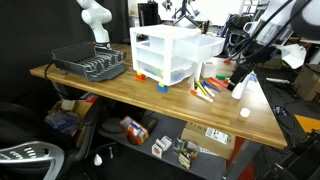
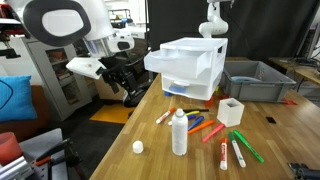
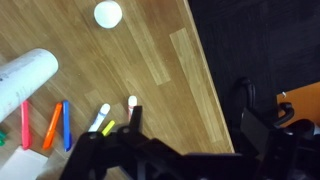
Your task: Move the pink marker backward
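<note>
The pink marker [image 3: 25, 125] lies on the wooden table at the left edge of the wrist view, just below the white bottle [image 3: 25, 75]. In an exterior view it is the reddish pen [image 2: 212, 132] beyond the bottle [image 2: 179, 132]. My gripper [image 3: 190, 108] is open and empty. It hovers over the table's edge, well to the side of the marker, with an orange pen [image 3: 50, 125], a blue pen [image 3: 66, 125] and two white-tipped pens [image 3: 100, 118] between. It shows in both exterior views [image 1: 240, 72] [image 2: 130, 88].
A white cap [image 3: 107, 13] [image 2: 138, 147] lies near the table edge. A white drawer unit [image 2: 190, 68], a small white cup [image 2: 231, 111], green markers [image 2: 245, 146] and a grey bin [image 2: 258, 80] stand further in. A dish rack [image 1: 90, 65] sits at the far end.
</note>
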